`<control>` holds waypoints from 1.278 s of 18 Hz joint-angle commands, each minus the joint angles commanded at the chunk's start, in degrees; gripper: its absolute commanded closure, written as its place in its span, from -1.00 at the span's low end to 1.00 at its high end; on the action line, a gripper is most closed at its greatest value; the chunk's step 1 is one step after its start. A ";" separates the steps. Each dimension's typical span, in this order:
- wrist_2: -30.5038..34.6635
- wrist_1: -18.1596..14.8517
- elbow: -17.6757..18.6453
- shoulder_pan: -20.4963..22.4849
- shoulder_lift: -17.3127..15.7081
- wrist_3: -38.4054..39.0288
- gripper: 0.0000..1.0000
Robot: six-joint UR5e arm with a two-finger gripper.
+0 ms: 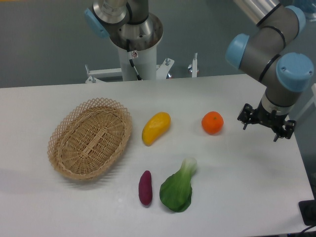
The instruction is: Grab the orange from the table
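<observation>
The orange (212, 122), small, round and bright, rests on the white table (237, 192) right of centre. My gripper (260, 132) hangs to the right of it, a short gap away and not touching. Its two dark fingers (244, 125) point downward and stand apart, with nothing between them, so it is open. The arm's grey and blue joints rise above it toward the upper right.
An elongated yellow fruit (156, 128) lies left of the orange. A woven basket (90, 138) sits at the left. A purple sweet potato (145, 187) and a green leafy vegetable (178, 187) lie near the front. The table's right edge runs just past the gripper.
</observation>
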State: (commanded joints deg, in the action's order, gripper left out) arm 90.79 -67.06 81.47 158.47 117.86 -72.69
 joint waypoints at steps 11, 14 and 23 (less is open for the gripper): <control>-0.61 -0.09 1.93 0.35 -1.22 0.79 -1.00; -0.62 -0.09 4.83 0.35 -2.98 1.31 -1.00; -3.60 6.77 16.25 1.67 -7.55 -0.17 -1.00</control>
State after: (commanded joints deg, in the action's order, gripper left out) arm 87.19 -60.29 97.72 160.14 110.31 -72.86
